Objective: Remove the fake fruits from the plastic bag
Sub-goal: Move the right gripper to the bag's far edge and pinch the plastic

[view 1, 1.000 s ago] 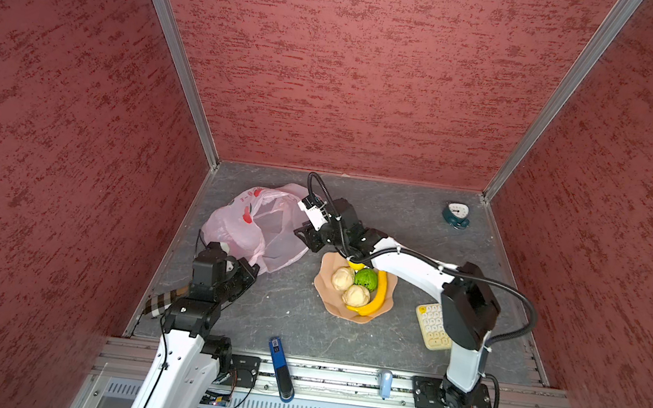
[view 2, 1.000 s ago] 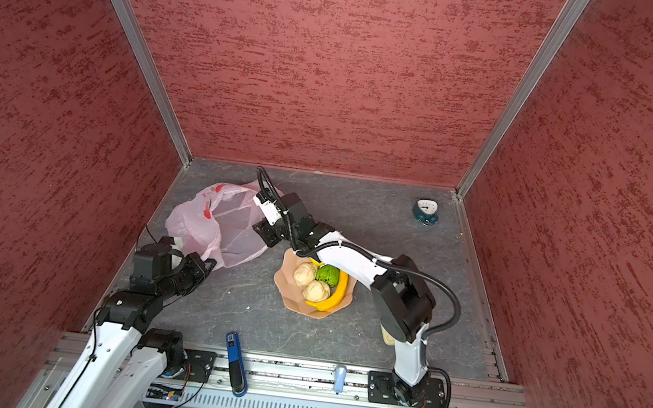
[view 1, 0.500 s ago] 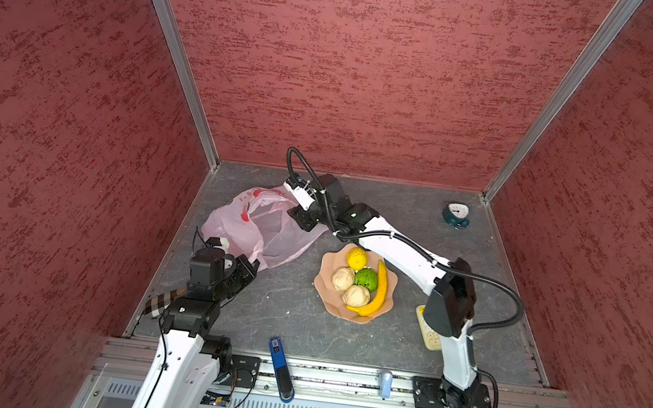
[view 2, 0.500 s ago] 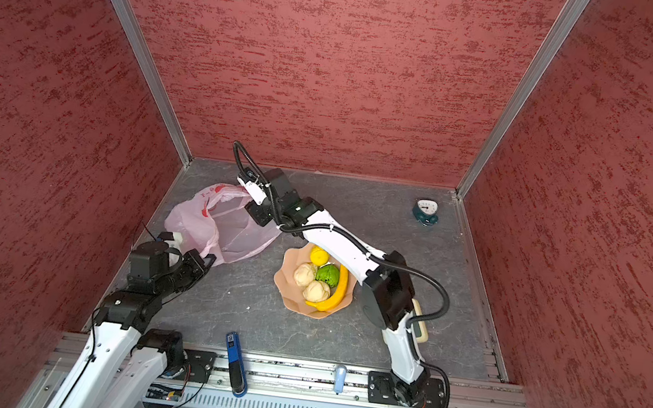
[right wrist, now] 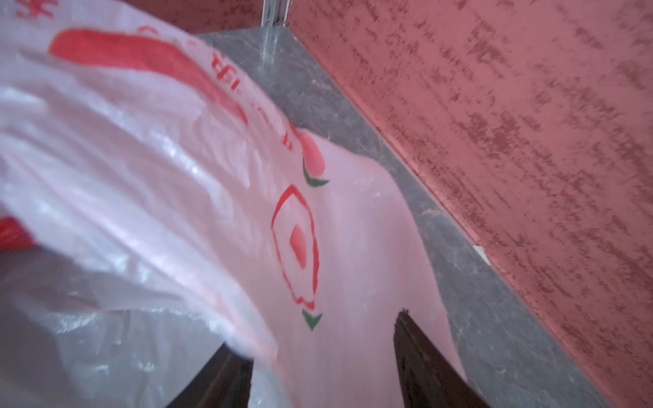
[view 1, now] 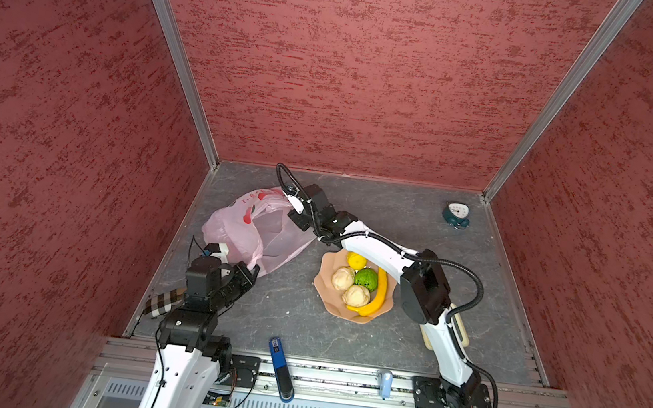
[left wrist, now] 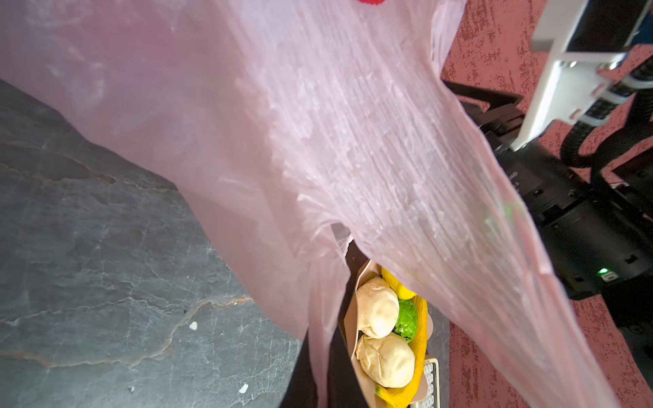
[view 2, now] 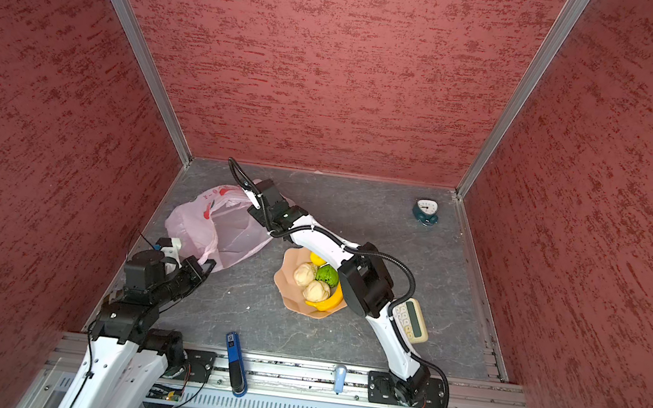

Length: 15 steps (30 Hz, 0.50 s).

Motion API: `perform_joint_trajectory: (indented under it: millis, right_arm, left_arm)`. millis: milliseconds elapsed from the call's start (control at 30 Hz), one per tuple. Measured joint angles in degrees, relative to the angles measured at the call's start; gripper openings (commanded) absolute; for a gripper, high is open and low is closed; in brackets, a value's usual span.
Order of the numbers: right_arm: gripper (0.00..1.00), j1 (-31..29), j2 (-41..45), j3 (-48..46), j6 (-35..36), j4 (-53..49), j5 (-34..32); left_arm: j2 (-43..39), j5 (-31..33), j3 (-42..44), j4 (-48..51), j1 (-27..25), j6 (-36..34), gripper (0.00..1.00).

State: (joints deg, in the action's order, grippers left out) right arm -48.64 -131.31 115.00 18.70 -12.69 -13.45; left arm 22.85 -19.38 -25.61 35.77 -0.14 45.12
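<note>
And here's the plastic bag, pale pink with red prints, lying crumpled on the left half of the grey table, towards the back, in both top views. It's pulled out on a diagonal. The long axis runs from near-left, where 1 loop handle leads into the left gripper, up to far-right, where the right gripper sits at its far rim. I cannot tell for sure which way the mouth faces.

The left gripper has its jaws together, clamped on that handle. Its wrist camera shows mostly pink film fanning away from the lens, with the fingers partly in shot.

Over to the right gripper: its wrist camera shows 2 dark fingers standing apart. Bag film lies across the gap and drapes over 1 of them, but nothing is pinched.

Just right of the bag, with a sliver of table between, sits the peach scalloped bowl, partly under the right arm. 5 fruits are out and in it. The banana hugs the bowl's right edge, its long axis running far to near and the near tip hooking left. 2 beige balls lie left of it, touching each other. The green fruit is wedged between them and the banana. The small yellow fruit sits at the far end.
</note>
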Motion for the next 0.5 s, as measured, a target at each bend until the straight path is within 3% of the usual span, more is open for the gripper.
perform_joint_trajectory:
  millis: [133,367,500]
  right_arm:
    - [0.63,0.0,-1.2,2.5,1.4,1.0,-0.8]
    - [0.20,0.5,-7.6,12.9,1.0,0.4,0.0]
    - [0.12,0.9,-6.8,11.4,-0.7,0.5,1.4]
  left_arm:
    - [-1.5,-0.1,0.3,0.7,0.3,0.0,0.08]
    - [-1.7,-0.3,0.4,0.3,0.9,0.0,0.09]
    - [3.9,-0.7,-1.2,-2.2,1.4,-0.1,0.08]
